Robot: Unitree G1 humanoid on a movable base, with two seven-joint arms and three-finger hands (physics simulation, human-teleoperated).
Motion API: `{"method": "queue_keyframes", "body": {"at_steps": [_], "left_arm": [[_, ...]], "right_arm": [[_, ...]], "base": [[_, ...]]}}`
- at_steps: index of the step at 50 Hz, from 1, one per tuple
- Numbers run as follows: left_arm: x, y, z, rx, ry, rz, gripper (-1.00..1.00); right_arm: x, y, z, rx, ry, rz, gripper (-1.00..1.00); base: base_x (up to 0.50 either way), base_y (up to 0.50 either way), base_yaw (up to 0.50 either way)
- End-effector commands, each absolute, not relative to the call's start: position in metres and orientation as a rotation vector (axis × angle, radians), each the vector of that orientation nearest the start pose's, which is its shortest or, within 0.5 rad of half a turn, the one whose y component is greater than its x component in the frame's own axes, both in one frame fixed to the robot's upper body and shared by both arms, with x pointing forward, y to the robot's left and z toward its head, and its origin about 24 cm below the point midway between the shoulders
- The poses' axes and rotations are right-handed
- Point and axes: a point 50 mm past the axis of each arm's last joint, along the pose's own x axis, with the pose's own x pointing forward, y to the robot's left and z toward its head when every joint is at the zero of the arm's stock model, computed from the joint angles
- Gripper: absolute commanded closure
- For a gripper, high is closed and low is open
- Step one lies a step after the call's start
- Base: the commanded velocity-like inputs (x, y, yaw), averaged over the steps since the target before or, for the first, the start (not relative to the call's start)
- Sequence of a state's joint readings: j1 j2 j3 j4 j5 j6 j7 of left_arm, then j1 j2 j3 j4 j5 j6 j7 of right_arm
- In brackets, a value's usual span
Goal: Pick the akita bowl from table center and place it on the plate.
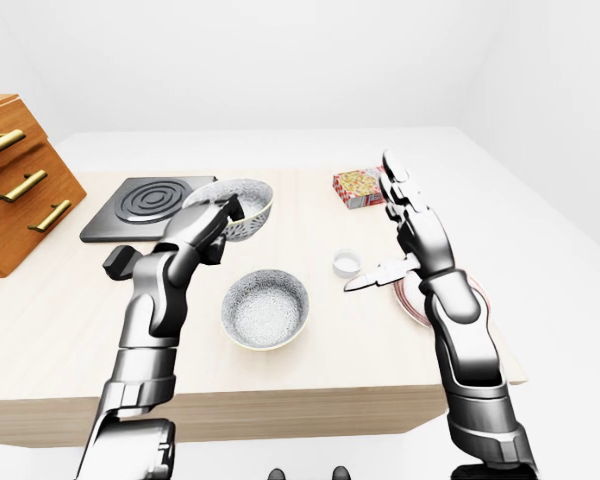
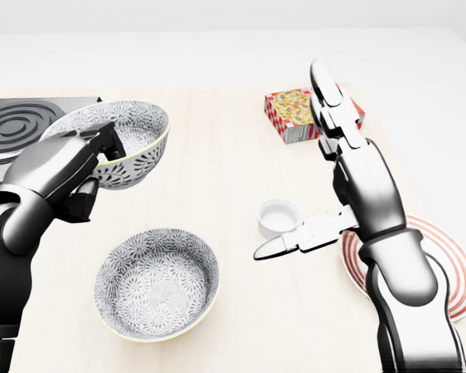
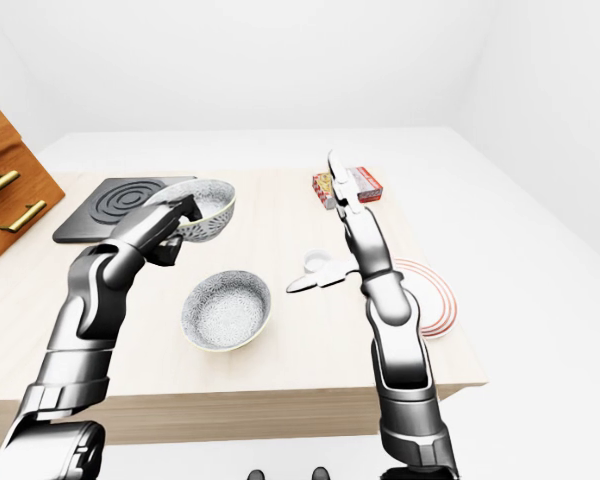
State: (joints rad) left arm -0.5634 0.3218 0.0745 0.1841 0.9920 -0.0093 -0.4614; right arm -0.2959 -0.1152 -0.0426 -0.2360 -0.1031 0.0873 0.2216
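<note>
Held the akita bowl (image 2: 132,128) tilted and clear of the table (image 2: 217,155) at the head view's upper left, with the left hand (image 2: 70,175) clamped round its rim, and hung the right hand (image 2: 363,194) spread wide, gripping nothing, by the plate (image 2: 458,272) at lower right.

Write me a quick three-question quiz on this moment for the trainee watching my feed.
1. Multiple choice: the left hand is
A) shut on the patterned bowl, held off the table
B) open and empty
C) out of view

2. True or false: a bowl already sits on the plate.

3. Short answer: which hand stands open near the plate, holding nothing?

Key
1. A
2. False, the plate holds no bowl.
3. The right hand.
</note>
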Motion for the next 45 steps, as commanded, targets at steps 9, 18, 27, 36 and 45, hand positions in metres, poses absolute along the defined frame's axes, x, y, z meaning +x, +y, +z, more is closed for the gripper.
{"method": "queue_keyframes", "body": {"at_steps": [9, 18, 27, 36, 45], "left_arm": [[0.32, 0.162, 0.175, 1.386, -0.153, -0.204, 1.0], [0.306, 0.145, 0.181, 1.39, -0.2, -0.244, 1.0], [0.297, 0.132, 0.189, 1.4, -0.237, -0.266, 1.0], [0.291, 0.122, 0.198, 1.392, -0.29, -0.261, 1.0], [0.288, 0.116, 0.208, 1.376, -0.341, -0.245, 1.0]], "right_arm": [[0.341, -0.13, 0.19, -0.637, -0.336, 0.363, -1.0], [0.359, -0.119, 0.19, -0.732, -0.268, 0.389, -1.0], [0.363, -0.113, 0.18, -0.754, -0.222, 0.411, -1.0], [0.362, -0.111, 0.175, -0.763, -0.205, 0.427, -1.0], [0.359, -0.108, 0.173, -0.765, -0.203, 0.442, -1.0]], "base": [[0.0, 0.0, 0.0], [0.0, 0.0, 0.0], [0.0, 0.0, 0.0], [0.0, 0.0, 0.0], [0.0, 0.0, 0.0]]}}
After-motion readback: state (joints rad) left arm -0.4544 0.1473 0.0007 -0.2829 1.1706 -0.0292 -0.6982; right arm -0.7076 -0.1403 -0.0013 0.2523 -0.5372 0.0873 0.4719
